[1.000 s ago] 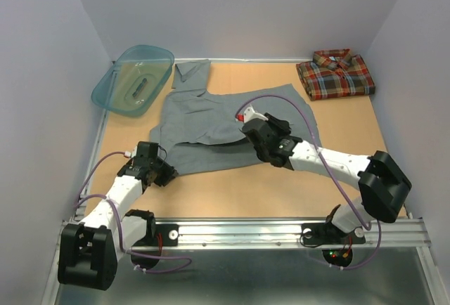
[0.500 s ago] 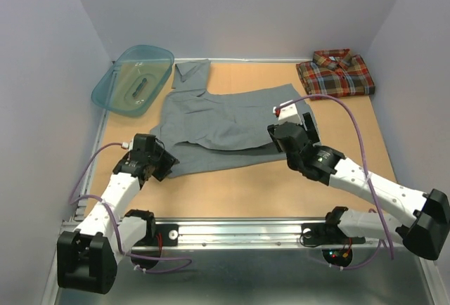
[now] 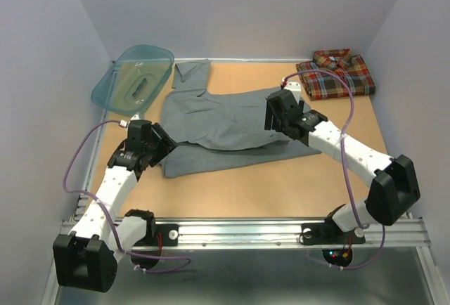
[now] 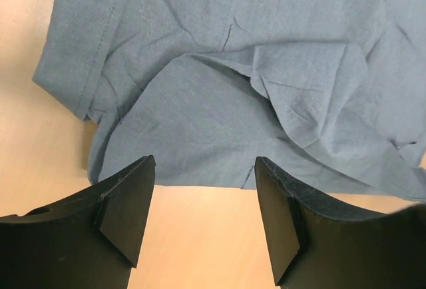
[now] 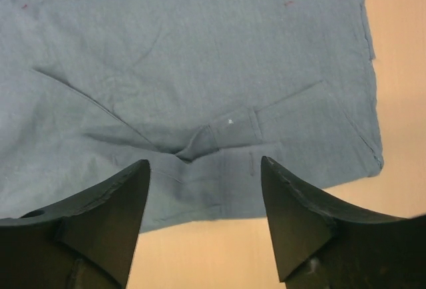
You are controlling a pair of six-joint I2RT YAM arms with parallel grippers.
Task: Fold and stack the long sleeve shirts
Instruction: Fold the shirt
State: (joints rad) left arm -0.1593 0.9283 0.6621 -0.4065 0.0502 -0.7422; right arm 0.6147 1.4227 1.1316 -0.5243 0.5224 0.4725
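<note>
Quick update: the left arm has just let go and pulled off the grey shirt [image 3: 218, 119]. The right gripper [image 3: 275, 114] is about where it was a second ago, still out over the shirt's right side. The left gripper [image 3: 156, 143] has slid up along the left edge. Both sets of fingers are spread open with nothing in them. My read is that 1 fold just got laid down and they're lining up for the next (still plenty to go, the shirt is wide and lumpy).

It's lying mid-table [image 3: 281, 185], collar end poking toward the teal basin [image 3: 133, 79]. The plaid shirt [image 3: 336, 74] sits already folded in the far right corner, well apart, and only the overhead view shows that.

The left wrist view catches what the overhead can't: a flap doubled over with creases, plus the near hem just past the fingertips. The right wrist view shows a small tab with a white dot and a pinched wrinkle.
</note>
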